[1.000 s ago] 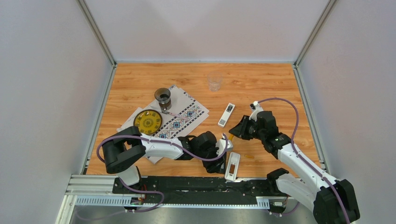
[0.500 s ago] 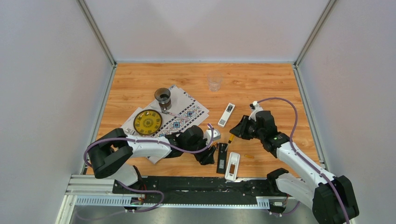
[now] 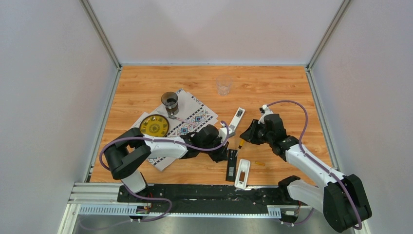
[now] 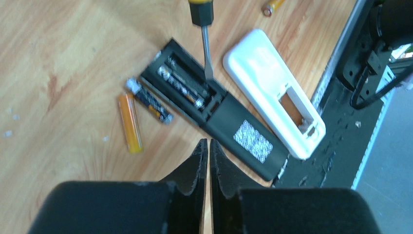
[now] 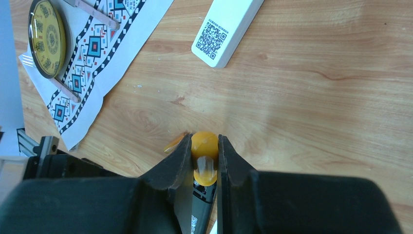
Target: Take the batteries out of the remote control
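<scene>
- Wood-grain table [image 3: 272,92]: all the items are carried on it, in front of the two arm bases.
- Black remote [image 4: 243,139]: it is laid face down just ahead of the left gripper [image 4: 208,144]. Its long axis is set diagonally, and the open battery bay is at the end farther from that gripper.
- White remote [image 4: 258,68]: it is laid just beside the black remote and roughly parallel to it. Its own bay is uncovered, and something orange is seen inside.
- Screwdriver [image 4: 205,46]: its orange handle is clamped in the right gripper [image 5: 204,141]. The blade is angled down into the black remote's bay, with the tip placed at the near end of the battery [image 4: 182,85].
- Left gripper: the jaws are brought together and nothing is held.
- Battery: one dark cell is seated along the remote's axis, beside an empty slot. Levering is judged to fall to the right arm.
- Orange battery [image 4: 130,123] and dark battery [image 4: 148,100]: both are laid loose just beside the bay.
</scene>
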Controlling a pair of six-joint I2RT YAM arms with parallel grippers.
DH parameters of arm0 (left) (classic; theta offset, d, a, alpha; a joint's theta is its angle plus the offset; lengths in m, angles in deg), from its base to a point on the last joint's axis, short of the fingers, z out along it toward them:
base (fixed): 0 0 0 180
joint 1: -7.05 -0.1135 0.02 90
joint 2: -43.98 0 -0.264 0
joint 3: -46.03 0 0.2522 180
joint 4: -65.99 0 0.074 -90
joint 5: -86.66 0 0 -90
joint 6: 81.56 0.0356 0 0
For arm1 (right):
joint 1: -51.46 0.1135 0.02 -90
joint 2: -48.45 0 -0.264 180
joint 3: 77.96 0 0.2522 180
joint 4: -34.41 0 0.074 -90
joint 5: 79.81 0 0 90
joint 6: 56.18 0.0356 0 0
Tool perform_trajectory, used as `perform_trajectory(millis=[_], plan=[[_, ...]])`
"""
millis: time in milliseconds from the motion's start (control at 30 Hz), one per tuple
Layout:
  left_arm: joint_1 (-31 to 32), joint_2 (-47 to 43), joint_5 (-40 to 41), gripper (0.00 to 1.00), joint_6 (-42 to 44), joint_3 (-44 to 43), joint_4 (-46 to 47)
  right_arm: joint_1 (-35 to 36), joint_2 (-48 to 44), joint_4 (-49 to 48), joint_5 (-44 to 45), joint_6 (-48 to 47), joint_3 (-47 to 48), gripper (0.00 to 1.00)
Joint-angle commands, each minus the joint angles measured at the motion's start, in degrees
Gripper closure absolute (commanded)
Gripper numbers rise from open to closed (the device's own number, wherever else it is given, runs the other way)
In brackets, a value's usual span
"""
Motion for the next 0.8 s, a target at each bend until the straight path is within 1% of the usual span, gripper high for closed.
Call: perform_trajectory(millis=[0, 333, 533, 767], plan=[[-0.1, 3.8, 0.4, 1.00, 1.2, -4.2, -3.1, -0.2, -0.3, -2.6, 1.5, 0.0, 2.7, 1.00], [-0.1, 7.2, 6.2, 1.00, 4.1, -5.8, -6.7, -0.2, 1.2, -3.0, 2.3, -0.7, 3.1, 1.00], [-0.2, 8.6, 10.4, 1.00, 3.6, -6.5, -6.7, -0.3, 4.0, -4.1, 1.4, -0.4, 3.7, 1.00], [-0.8, 9.1, 15.2, 1.00, 3.1, -7.4, -7.3, -0.3, 4.9, -5.2, 0.9, 0.3, 3.3, 1.00]])
